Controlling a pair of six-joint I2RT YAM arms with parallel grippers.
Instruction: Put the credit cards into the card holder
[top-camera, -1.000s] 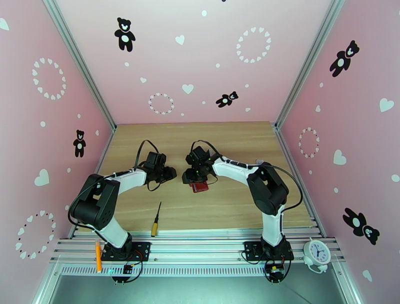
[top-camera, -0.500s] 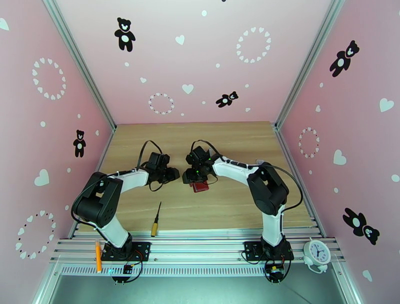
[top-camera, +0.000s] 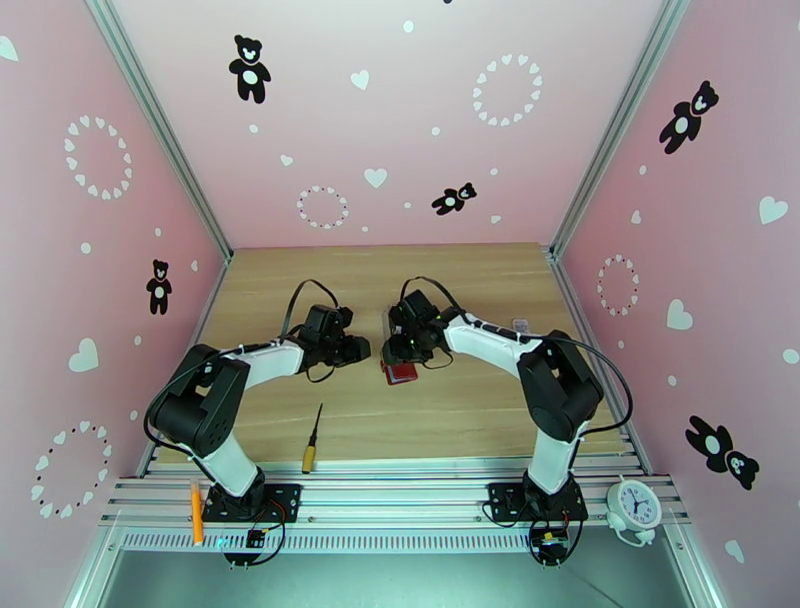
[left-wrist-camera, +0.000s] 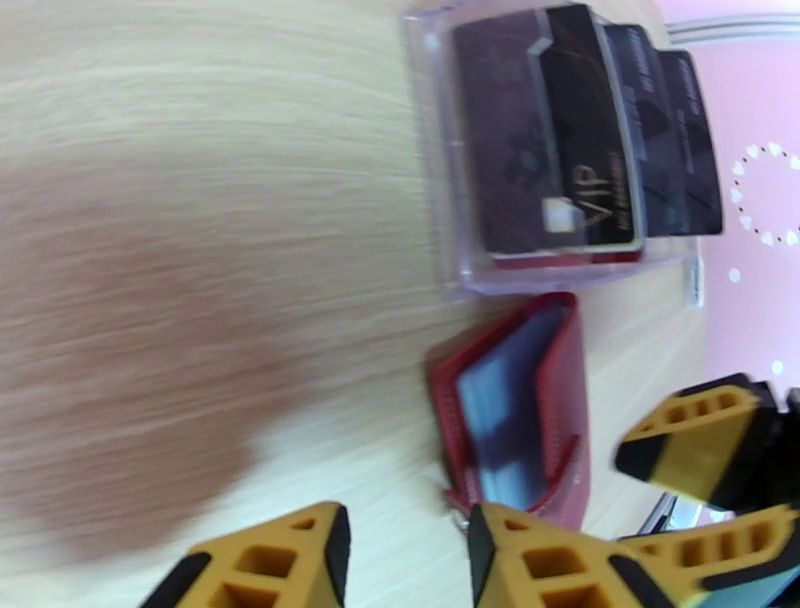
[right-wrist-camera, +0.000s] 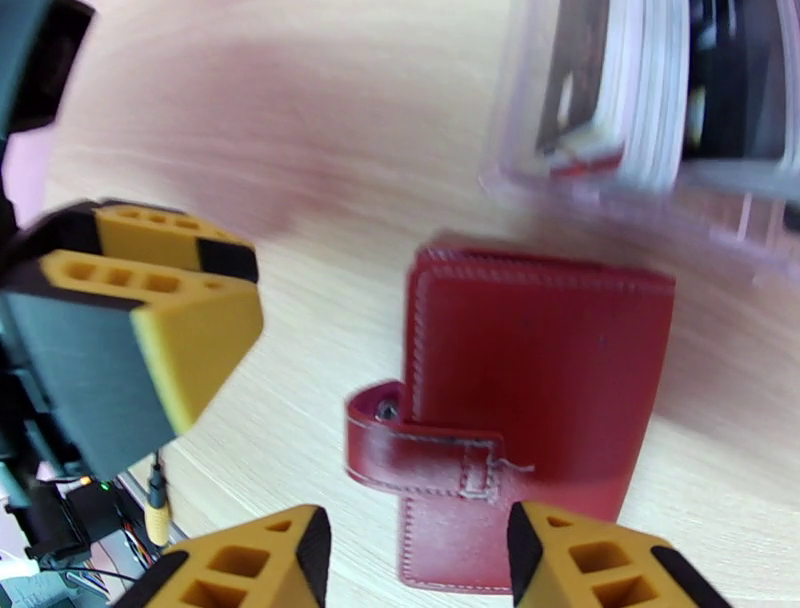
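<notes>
Since the dark rectangular plastic cards (left-wrist-camera: 580, 150) stand slotted in the clear plastic rack (left-wrist-camera: 437, 200) while the small dark red leather-like wallet (right-wrist-camera: 540, 380) lies flat at the rack's 6 o'clock, opening the wallet is judged to be the step in hand. The left gripper (left-wrist-camera: 400, 560) is held low at the wallet's 10 o'clock. The right gripper (right-wrist-camera: 415, 560) is poised just over its 12 o'clock edge, and each is seen with jaws apart and empty.

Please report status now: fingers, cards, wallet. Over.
Fingers open, empty: left gripper, right gripper. Red wallet lies below right gripper. Dark cards sit in clear rack beside it. Way free; screwdriver lies apart.
</notes>
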